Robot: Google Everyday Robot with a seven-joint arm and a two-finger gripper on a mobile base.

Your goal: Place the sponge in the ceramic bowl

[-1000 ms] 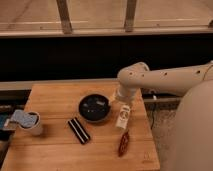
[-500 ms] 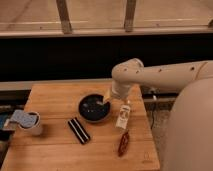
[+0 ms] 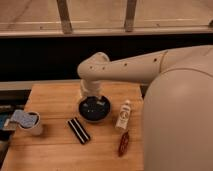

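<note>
The light-blue sponge (image 3: 22,118) rests on top of the white cup (image 3: 32,126) at the table's left edge. The dark ceramic bowl (image 3: 95,110) sits near the middle of the wooden table (image 3: 55,150). My gripper (image 3: 93,99) hangs straight down from the white arm, just above the bowl's back rim and partly covering it. It is open and I see nothing held in it. The sponge lies well to the gripper's left.
A black block with white stripes (image 3: 79,130) lies left of and in front of the bowl. Right of the bowl lies a white bottle (image 3: 123,115), with a reddish-brown object (image 3: 123,143) nearer the front. My white body fills the right side.
The arm has swung left, carrying the gripper from beside the white bottle to over the bowl. The sponge and cup have not moved.
</note>
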